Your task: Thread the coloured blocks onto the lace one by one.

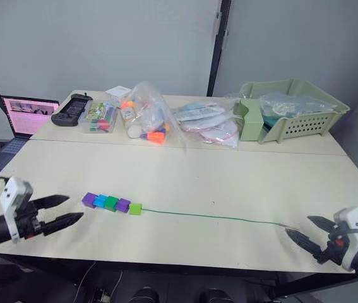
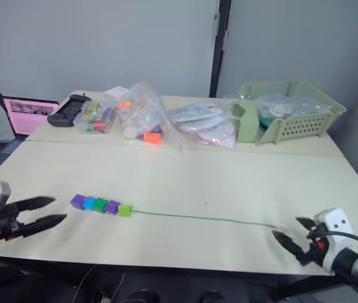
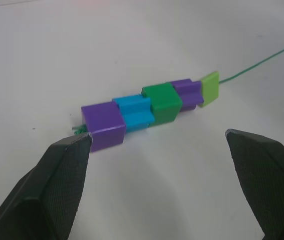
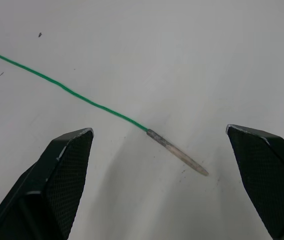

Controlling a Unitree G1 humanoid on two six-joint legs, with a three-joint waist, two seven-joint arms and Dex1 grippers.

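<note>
You can't really see the lace [image 3: 254, 65] where it runs inside the blocks [image 3: 147, 107], and the far laptop [image 1: 24, 120] is cut off at the left edge.

We see the blocks [image 1: 111, 203] in a row on the desk [image 1: 197, 177], the lace [image 1: 210, 216] running right from them, and a basket [image 1: 292, 110] behind at far right.

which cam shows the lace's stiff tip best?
Right wrist view: the thin green lace's stiff pale tip lies bare on the table between the open right tool's fingers. Both eye views show it as a faint sliver.
</note>
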